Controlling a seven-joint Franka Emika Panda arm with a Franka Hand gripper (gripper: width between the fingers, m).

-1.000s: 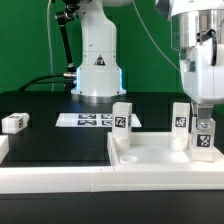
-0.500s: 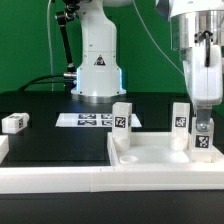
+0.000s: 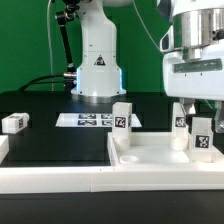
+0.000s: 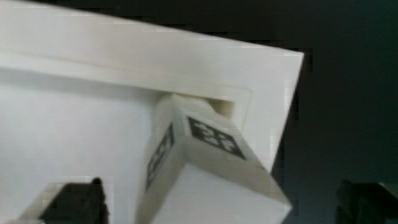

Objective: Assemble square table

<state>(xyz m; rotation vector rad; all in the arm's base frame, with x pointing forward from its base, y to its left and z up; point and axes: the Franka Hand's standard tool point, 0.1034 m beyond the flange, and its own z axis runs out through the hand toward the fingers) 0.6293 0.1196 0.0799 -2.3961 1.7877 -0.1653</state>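
Note:
The square table's white slab (image 3: pixel 160 155) lies at the exterior view's right. Three white tagged legs stand upright on it: one (image 3: pixel 121 124) at its left corner, one (image 3: pixel 180 118) behind, one (image 3: pixel 201 138) at the near right corner. My gripper (image 3: pixel 200 108) hangs just above that near right leg, open and holding nothing. In the wrist view the same leg (image 4: pixel 214 160) stands at the slab's corner (image 4: pixel 107 90), between my two dark fingertips (image 4: pixel 79 203), with a gap on each side; the gripper (image 4: pixel 222 208) is not touching it. A fourth leg (image 3: pixel 13 122) lies loose at the far left.
The marker board (image 3: pixel 88 120) lies flat on the black table in front of the robot's base (image 3: pixel 98 70). A long white rail (image 3: pixel 50 178) runs along the front edge, joining the slab's left side.
The gripper opened and let go of the near right leg. The leg stays upright on the slab's corner.

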